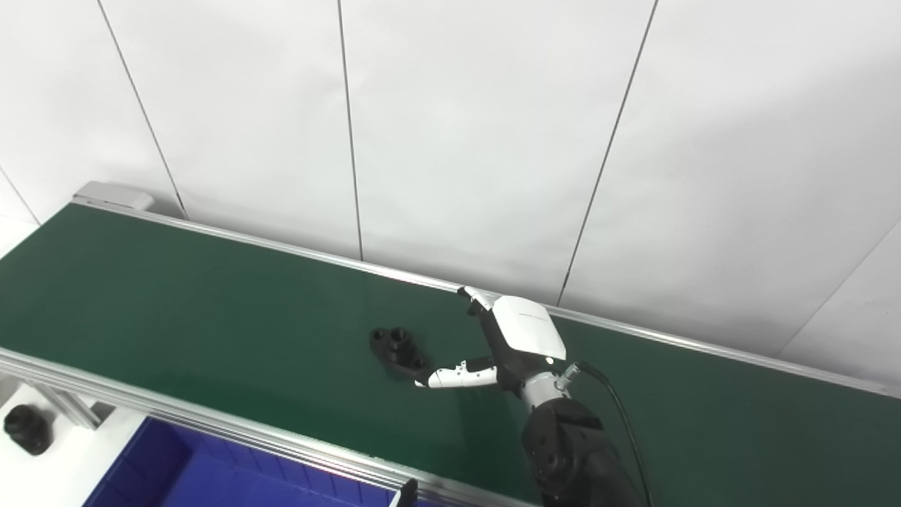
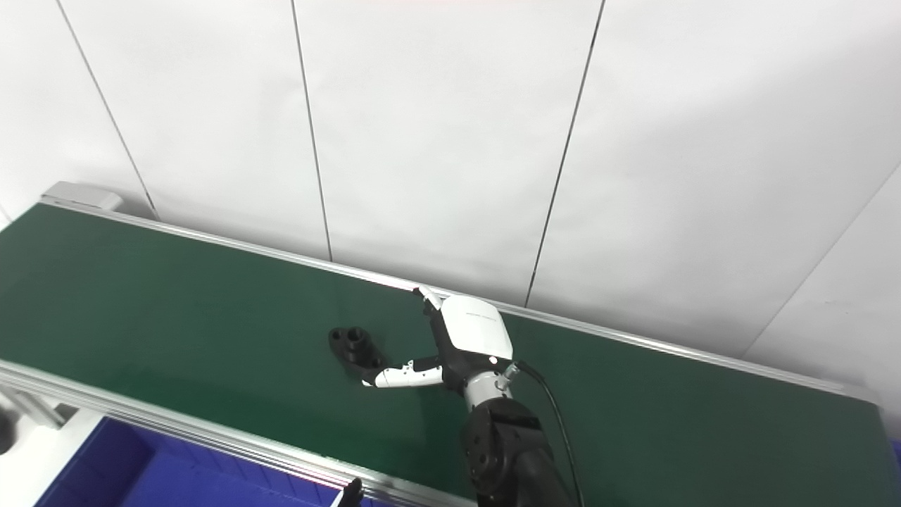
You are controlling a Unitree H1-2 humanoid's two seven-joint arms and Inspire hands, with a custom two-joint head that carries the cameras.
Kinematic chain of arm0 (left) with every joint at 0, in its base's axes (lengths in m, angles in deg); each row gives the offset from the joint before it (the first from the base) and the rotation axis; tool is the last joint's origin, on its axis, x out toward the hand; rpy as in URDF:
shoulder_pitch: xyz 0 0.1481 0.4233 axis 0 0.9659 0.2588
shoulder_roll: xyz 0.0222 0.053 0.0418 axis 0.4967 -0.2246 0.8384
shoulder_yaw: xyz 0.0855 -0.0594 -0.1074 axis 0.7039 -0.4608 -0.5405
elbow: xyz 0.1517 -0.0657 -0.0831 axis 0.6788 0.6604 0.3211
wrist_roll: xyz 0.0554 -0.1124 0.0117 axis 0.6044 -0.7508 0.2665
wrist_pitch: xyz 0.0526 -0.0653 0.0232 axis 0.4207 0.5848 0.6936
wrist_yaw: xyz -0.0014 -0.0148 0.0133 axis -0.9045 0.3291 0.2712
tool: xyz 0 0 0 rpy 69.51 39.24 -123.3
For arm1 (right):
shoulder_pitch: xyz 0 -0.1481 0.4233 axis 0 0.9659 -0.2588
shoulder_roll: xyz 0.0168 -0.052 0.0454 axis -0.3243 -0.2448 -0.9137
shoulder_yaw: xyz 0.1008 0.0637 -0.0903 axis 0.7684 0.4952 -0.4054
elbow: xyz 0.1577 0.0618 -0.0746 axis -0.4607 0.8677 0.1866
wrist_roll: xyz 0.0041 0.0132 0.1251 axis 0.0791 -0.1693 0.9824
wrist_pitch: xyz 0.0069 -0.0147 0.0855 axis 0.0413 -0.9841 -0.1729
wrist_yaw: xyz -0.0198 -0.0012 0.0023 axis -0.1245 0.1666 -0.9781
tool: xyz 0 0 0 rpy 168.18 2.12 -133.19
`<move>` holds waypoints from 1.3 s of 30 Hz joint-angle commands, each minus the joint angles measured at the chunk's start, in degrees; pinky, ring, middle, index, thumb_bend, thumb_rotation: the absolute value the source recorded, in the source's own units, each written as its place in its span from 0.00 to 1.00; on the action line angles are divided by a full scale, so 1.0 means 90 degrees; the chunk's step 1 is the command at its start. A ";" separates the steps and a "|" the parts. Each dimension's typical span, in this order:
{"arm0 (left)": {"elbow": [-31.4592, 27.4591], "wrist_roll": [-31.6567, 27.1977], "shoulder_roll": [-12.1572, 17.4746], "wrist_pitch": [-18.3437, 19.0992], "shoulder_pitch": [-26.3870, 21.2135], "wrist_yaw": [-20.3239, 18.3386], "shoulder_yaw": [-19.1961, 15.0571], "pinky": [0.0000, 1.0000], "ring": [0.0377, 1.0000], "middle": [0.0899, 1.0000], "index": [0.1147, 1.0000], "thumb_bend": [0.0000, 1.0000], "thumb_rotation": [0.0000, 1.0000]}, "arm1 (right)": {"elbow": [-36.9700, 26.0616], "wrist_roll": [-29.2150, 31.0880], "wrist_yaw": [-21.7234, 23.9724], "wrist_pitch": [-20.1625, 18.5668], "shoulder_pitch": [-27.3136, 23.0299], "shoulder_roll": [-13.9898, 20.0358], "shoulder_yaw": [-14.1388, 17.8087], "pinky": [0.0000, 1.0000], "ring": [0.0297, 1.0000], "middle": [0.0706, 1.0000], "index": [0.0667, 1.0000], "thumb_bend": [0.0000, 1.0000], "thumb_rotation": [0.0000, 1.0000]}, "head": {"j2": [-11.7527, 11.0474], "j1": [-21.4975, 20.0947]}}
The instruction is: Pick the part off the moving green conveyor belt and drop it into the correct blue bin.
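The part is a small black piece with two short round sockets standing up from a flat base. It lies flat on the green conveyor belt, roughly midway between the belt's far rail and near rail.

Right hand: over the belt, just to the right of the part. White back shell faces up and toward the camera. Thumb is stretched out to the left, low over the belt; its white tip reaches the part's near right end and looks to be touching or almost touching it, contact not certain. The fingers point away toward the far rail and are held well apart from the thumb, so the hand is spread and holds nothing. The part sits left of the gap between thumb and fingers, not inside it.

Right arm: black wrist and forearm rise from the bottom edge, right of the part, with a black cable looping off the wrist.

Left hand: only a fingertip shows at the bottom edge, by the belt's near rail, in both views.

Blue bin: below the belt's near rail, on the near side of the part and somewhat left; only part of its inside shows.

A round black object sits on the white surface left of the bin, well apart from the part.

White panelled wall behind the belt's far rail.
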 commanded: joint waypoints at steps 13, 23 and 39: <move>-0.0003 0.0221 -0.0847 -0.0325 0.0371 0.0160 0.0954 1.00 1.00 1.00 1.00 0.87 0.94 | 0.0897 0.0571 -0.0316 -0.0173 -0.0533 -0.0566 -0.0095 0.38 0.47 0.57 0.78 1.00 0.64 | 0.0112 0.0280; -0.0008 0.0361 -0.1006 -0.0336 0.0522 0.0273 0.1207 1.00 1.00 1.00 1.00 0.83 0.93 | 0.1565 0.0619 -0.0923 -0.0257 -0.0401 -0.0803 -0.0186 0.28 0.35 0.48 0.73 0.96 0.61 | 0.0165 0.0590; -0.0125 0.0689 -0.1099 -0.0184 0.0749 0.0449 0.1429 0.95 1.00 1.00 1.00 0.78 0.97 | 0.3084 -0.0234 -0.2345 -0.0358 -0.0661 -0.0653 -0.1241 0.07 0.11 0.17 0.45 0.52 0.16 | 0.0216 0.0727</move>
